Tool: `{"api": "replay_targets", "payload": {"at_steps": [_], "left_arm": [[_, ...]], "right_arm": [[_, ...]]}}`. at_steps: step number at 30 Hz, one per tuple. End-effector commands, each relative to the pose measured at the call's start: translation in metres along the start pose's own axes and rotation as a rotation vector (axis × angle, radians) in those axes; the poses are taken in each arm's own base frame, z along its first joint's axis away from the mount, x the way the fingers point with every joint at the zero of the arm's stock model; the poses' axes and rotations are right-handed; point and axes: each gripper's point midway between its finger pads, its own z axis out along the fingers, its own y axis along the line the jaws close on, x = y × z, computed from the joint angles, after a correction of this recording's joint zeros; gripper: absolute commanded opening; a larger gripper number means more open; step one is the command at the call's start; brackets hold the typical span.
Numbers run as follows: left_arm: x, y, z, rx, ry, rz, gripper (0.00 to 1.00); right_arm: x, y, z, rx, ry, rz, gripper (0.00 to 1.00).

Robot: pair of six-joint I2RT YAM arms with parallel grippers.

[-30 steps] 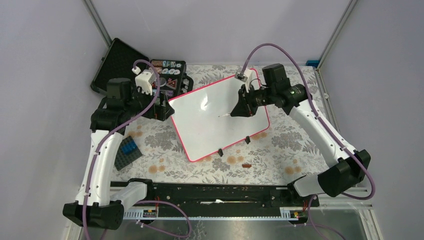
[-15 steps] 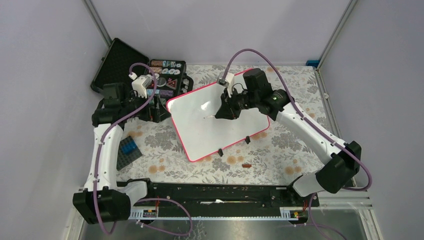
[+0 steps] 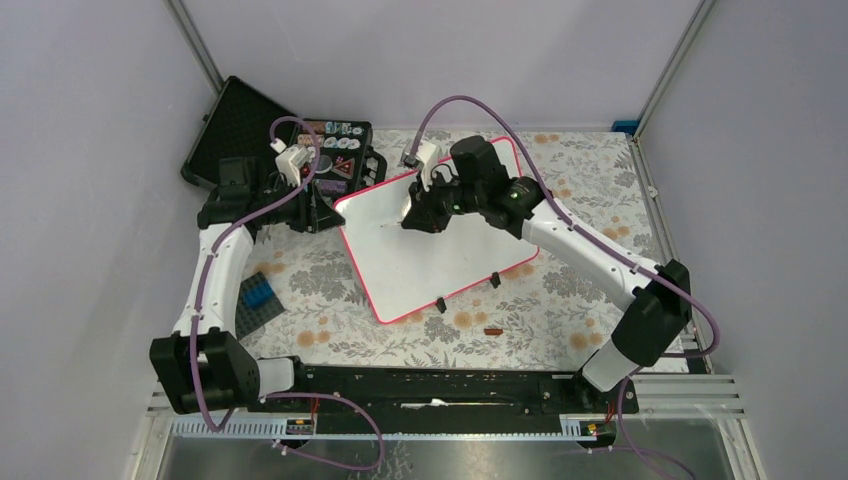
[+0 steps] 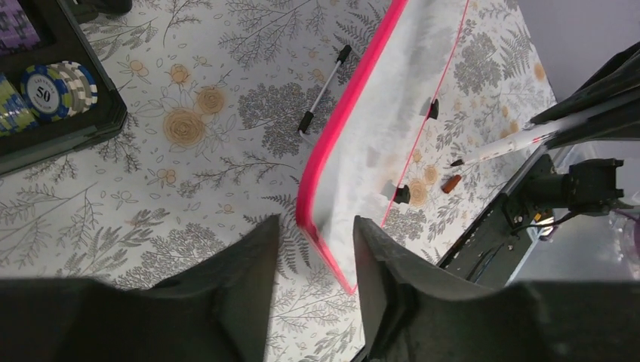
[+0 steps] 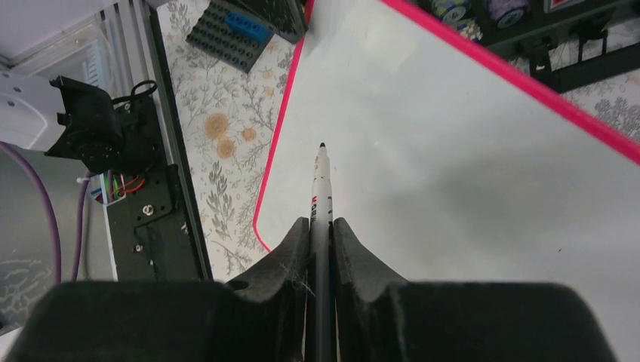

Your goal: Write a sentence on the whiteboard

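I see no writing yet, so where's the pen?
Right wrist view: the marker sits clamped in the right gripper, its tip pointing at the whiteboard.

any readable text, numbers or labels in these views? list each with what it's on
"50": on the blue-and-white poker chip in the black case, left wrist view.
Marker: red and black print on the barrel, too small to read.
Stickers in the case, top view: too blurred to read.
Whiteboard: no writing visible yet.
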Motion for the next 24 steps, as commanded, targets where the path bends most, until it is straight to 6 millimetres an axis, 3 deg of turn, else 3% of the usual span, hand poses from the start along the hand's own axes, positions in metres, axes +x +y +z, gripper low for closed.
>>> {"api": "replay_targets", "payload": {"at_steps": [1,9,19,24], "left_arm": [[-0.022,-0.005,0.002,0.065,-0.051,0.067,0.37],[-0.023,-0.003,0.004,0.063,-0.062,0.063,0.15],[-0.022,0.0,0.005,0.053,-0.067,0.062,0.01],[-0.02,0.0,0.005,0.044,-0.071,0.069,0.0]], "right_arm": [[-0.043,0.003,-0.001,0.016,-0.089,-0.052,0.0],[-0.057,0.005,0.009,-0.005,-0.091,-0.076,0.0],[-0.059,0.004,0.023,0.009,-0.082,-0.076,0.0],[-0.061,0.003,0.029,0.012,-0.081,-0.072,0.0]]}}
